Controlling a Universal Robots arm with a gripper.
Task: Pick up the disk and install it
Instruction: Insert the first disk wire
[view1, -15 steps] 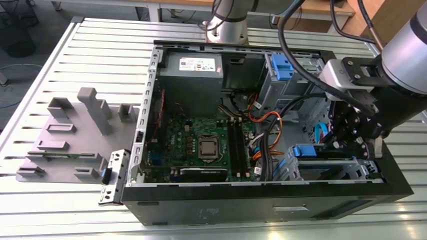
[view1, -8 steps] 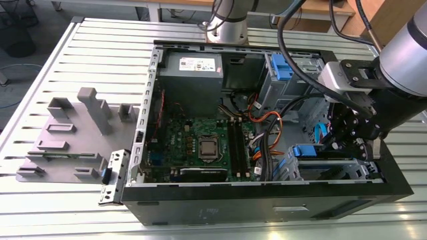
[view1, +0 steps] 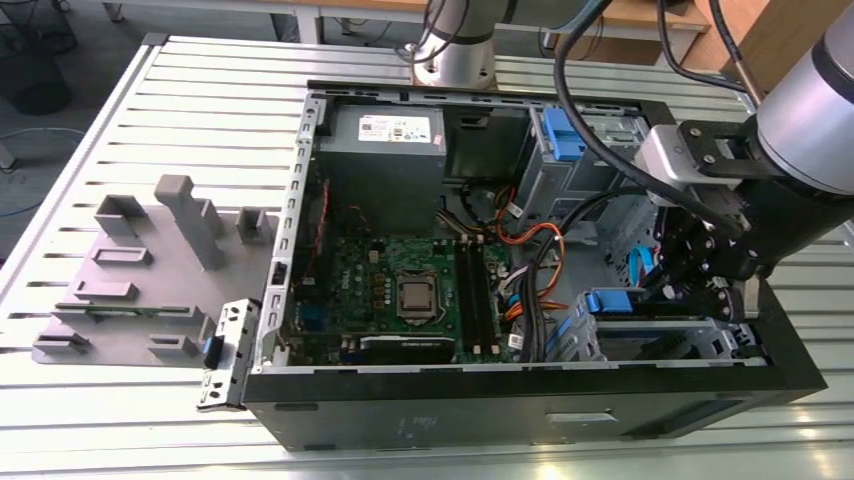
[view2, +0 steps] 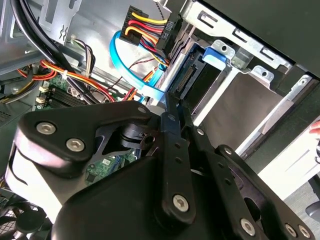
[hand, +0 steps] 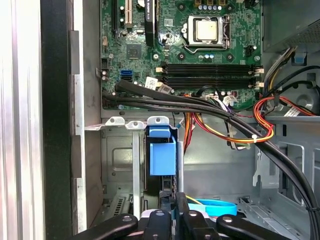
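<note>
The gripper (view1: 710, 290) hangs inside the open case (view1: 534, 400), over the drive cage (view1: 654, 335) at the case's front corner. In both wrist views its fingers (view2: 172, 117) sit pressed together, thin and clenched, with nothing visibly between them. Just beyond the fingertips, the disk (hand: 161, 150) stands on edge in the cage, its blue carrier bracket uppermost and its connector end showing in the second wrist view. I judge the pick-up done and the disk largely seated; whether it is fully home I cannot tell, and the blue data cable (view2: 131, 75) near the cage is not plugged into it as far as shows. Further into the case from the cage lie the motherboard (view1: 400, 285) and bundled wires (hand: 225, 120), with the grey power supply (view1: 384, 135) at the far end. The case lies on its side on a ribbed metal tabletop (view1: 160, 130). A grey fixture plate (view1: 134, 290) lies beside the case, on the exterior view's left. Beyond the tabletop are the arm's base (view1: 454, 50), a floor and some furniture.
</note>
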